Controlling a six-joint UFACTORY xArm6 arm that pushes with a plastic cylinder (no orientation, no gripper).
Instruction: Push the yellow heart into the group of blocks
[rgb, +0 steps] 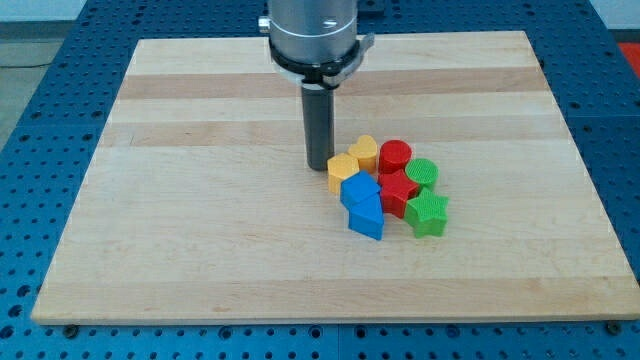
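Observation:
The yellow heart (364, 151) sits at the top left of a tight group of blocks right of the board's middle. It touches a red cylinder (395, 156) on its right and a yellow hexagon-like block (342, 167) below left. My tip (319, 165) rests on the board just left of the yellow hexagon-like block and the heart, close to both. The group also holds a green cylinder (422, 173), a red star-like block (398, 190), a green star (428, 212) and two blue blocks (360, 188), (366, 219).
The wooden board (200, 200) lies on a blue perforated table (40, 120). The arm's grey body (310, 35) hangs over the board's top middle.

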